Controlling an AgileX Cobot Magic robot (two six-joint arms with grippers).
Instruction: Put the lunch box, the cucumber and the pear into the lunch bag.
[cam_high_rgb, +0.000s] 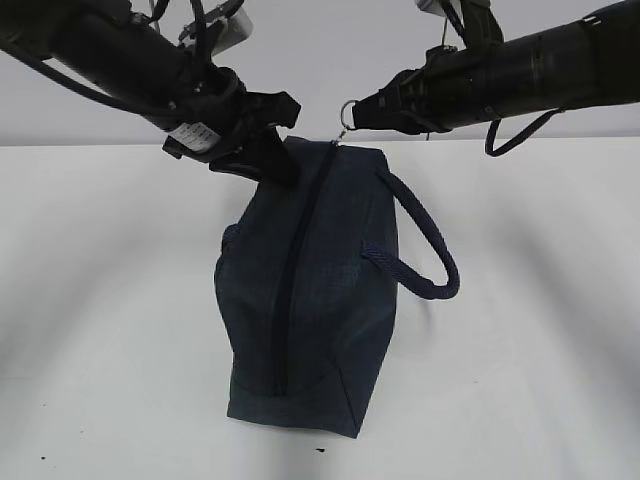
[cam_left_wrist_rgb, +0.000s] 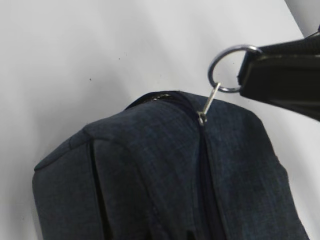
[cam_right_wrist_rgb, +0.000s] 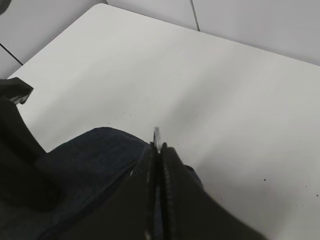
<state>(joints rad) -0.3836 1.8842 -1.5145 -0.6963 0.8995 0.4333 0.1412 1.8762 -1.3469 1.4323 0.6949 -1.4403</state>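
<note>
The dark navy lunch bag (cam_high_rgb: 320, 300) lies on the white table, its zipper (cam_high_rgb: 298, 260) closed along the top. My right gripper (cam_high_rgb: 362, 112) is shut on the metal ring pull (cam_high_rgb: 347, 110) at the bag's far end. The ring also shows in the left wrist view (cam_left_wrist_rgb: 227, 67) and edge-on in the right wrist view (cam_right_wrist_rgb: 157, 136). My left gripper (cam_high_rgb: 272, 160) grips the bag's far left corner; in the left wrist view, bag fabric (cam_left_wrist_rgb: 160, 170) hides its fingers. The lunch box, cucumber and pear are out of view.
A padded loop handle (cam_high_rgb: 425, 250) sticks out on the bag's right side. The white table (cam_high_rgb: 110, 300) spreads around the bag. A pale wall stands behind it.
</note>
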